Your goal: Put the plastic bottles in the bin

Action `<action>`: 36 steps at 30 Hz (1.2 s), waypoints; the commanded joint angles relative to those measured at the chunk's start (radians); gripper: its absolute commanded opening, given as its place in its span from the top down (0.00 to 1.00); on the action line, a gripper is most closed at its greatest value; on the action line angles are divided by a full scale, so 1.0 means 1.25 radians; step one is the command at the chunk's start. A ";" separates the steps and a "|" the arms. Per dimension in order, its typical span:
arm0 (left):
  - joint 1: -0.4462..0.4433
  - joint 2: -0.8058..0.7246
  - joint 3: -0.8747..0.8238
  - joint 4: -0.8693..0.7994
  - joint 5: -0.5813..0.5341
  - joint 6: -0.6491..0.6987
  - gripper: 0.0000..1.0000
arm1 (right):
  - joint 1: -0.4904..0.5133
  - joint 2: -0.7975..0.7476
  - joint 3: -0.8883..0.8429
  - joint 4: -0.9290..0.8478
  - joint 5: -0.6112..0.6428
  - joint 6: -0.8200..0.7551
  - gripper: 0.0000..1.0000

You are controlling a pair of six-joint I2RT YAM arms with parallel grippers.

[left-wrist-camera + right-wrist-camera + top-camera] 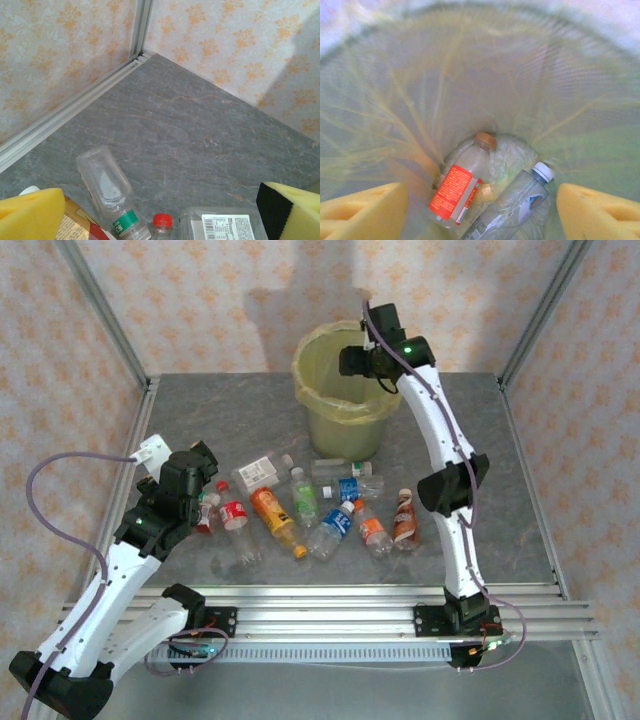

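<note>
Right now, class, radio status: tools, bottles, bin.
Right tool open over bin. Red-label bottle, white-cap bottle inside. Left tool open above table bottles. Path clear.

Pale wallpaper [200, 300] with orange floral motifs on back and side walls. Grey marbled tabletop [505, 470]. Aluminium posts [100, 310] slant up at the rear corners; slotted aluminium rail [330, 605] runs along the near edge. Soft shadow [285, 315] on the back wall. Light even, diffuse.

Grey marbled table [512, 455], floral-papered walls [200, 300]
</note>
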 commanded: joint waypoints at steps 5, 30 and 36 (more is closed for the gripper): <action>0.007 -0.013 0.022 -0.017 -0.011 -0.001 0.00 | 0.005 -0.164 -0.018 -0.084 0.079 0.019 0.01; 0.007 0.058 0.044 0.030 0.046 -0.007 0.00 | 0.005 -0.905 -1.239 0.134 0.127 0.279 0.01; 0.007 0.090 0.047 0.037 0.068 -0.041 0.00 | 0.005 -0.928 -1.350 0.137 0.070 0.320 0.02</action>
